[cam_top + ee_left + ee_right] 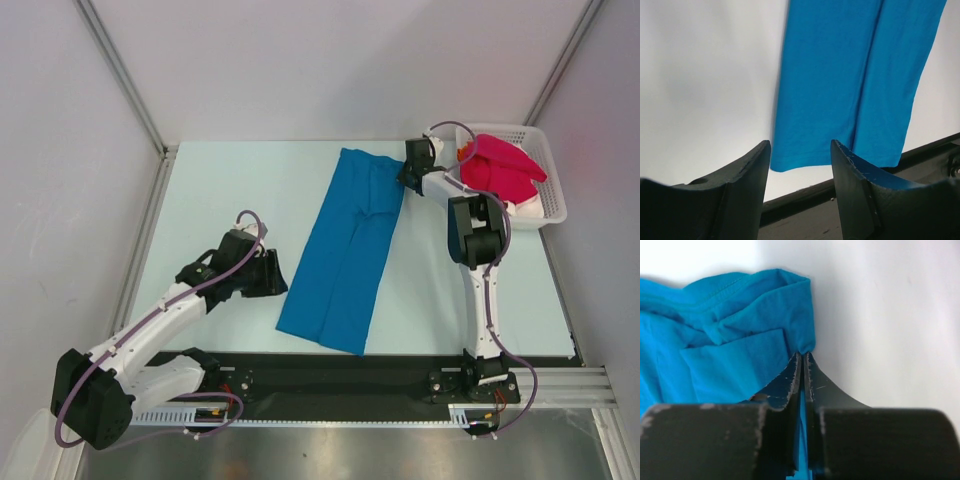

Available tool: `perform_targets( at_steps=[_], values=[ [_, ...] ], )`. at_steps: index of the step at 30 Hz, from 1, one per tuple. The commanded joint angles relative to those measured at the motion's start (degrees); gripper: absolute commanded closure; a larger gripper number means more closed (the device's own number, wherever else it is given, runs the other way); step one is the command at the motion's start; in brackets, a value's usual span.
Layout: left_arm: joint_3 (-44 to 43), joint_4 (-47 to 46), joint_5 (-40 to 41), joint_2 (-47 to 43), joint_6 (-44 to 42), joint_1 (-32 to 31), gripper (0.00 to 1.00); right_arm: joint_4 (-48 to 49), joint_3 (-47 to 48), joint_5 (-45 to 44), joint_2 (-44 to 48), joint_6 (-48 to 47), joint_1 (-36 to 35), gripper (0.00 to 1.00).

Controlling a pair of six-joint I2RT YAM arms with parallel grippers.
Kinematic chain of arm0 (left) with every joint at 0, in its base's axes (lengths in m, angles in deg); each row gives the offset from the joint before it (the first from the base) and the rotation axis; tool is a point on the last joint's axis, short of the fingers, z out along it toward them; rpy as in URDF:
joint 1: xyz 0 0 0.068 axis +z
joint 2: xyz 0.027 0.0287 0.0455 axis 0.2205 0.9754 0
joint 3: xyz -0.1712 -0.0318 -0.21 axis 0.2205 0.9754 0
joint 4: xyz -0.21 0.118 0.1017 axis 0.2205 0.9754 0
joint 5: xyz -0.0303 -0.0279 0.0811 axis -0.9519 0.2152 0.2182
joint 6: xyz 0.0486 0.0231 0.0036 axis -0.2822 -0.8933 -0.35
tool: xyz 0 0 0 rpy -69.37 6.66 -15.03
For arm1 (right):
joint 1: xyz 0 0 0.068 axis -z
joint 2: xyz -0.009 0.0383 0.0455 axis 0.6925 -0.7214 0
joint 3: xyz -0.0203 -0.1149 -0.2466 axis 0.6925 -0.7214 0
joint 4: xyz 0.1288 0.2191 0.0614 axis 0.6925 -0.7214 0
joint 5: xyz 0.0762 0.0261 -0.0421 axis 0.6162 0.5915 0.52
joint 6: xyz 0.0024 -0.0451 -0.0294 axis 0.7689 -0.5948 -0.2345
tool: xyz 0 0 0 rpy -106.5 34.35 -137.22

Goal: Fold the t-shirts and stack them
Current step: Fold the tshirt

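Pinching the upper-right corner of the blue t-shirt [345,250], my right gripper [803,356] is clamped on cloth; the shirt lies mid-frame. I'd lift slowly, bringing the half-open, empty left gripper [800,155] to the lower hem.

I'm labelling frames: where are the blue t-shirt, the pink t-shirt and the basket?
blue t-shirt [345,250], top view, middle of the cloth.
pink t-shirt [500,168], top view, bunched middle.
basket [555,185], top view, right rim.

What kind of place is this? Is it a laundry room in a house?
Probably a robot test booth, not a house: plain white walls, a left arm and right arm bolted at the edge of the table, a blue t-shirt spread out near a basket of clothes.
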Motion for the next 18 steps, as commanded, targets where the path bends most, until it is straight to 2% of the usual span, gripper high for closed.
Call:
perform_targets(
  at_steps=[1, 9, 12, 13, 18],
  values=[
    [-0.6, -1.8, 1.1, 0.1, -0.4, -0.5, 0.43, -1.8, 7.1, -0.2, -3.9, -0.1, 1.6, 0.99],
    [1.9, -6.6, -3.3, 4.8, 0.6, -0.6, 0.43, -4.0, 25.4, 4.5, -14.0, -2.6, 1.8, 1.0],
    [2.1, -8.7, -4.2, 7.2, 0.9, -0.7, 0.43, -5.1, 29.0, 5.0, -16.0, -3.6, 1.8, 0.86],
    [2.1, -9.8, -4.7, 7.9, 1.0, -0.8, 0.43, -6.5, 29.5, 4.6, -15.6, -3.9, 1.9, 0.73],
    [2.0, -11.8, -5.9, 11.8, 0.7, -1.0, 0.43, -12.3, 27.6, 0.9, -9.7, -6.8, 2.3, 0.52]
  ],
)
